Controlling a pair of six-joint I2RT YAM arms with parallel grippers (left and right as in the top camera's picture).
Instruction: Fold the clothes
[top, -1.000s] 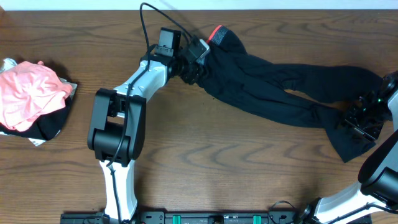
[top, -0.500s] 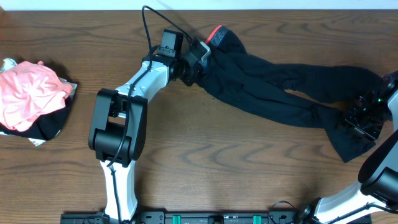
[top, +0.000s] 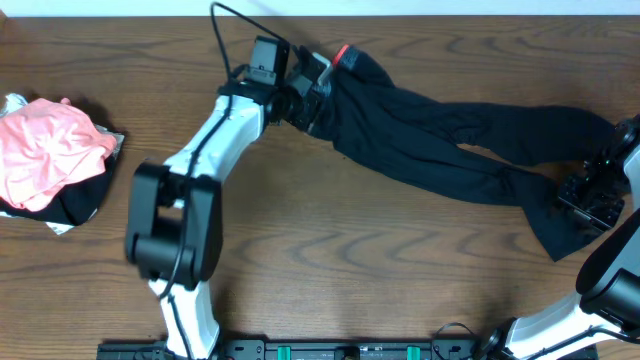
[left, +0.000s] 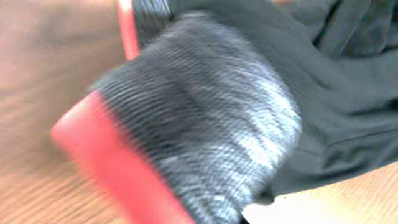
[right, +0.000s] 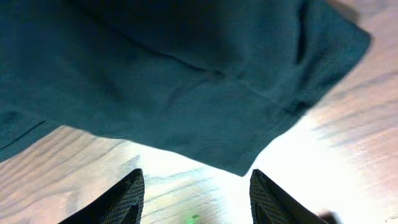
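left jaws: closed onto leggings waistband (left: 199, 124) | left arm (top: 215, 130): elbow swung left

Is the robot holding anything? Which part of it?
The left pincer grips the leggings by the grey, red-edged waistband. The right pincer is open beside a leg end, holding nothing.

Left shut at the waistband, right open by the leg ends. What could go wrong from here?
The left gripper seems to pinch only a bunched corner of the leggings at the waistband; a pull may slip or lift one layer.
The right gripper is open with the cuff ahead of its jaws, not between them; closing here may grab nothing.
The legs lie wrinkled and splayed, so a fold may come out crooked.
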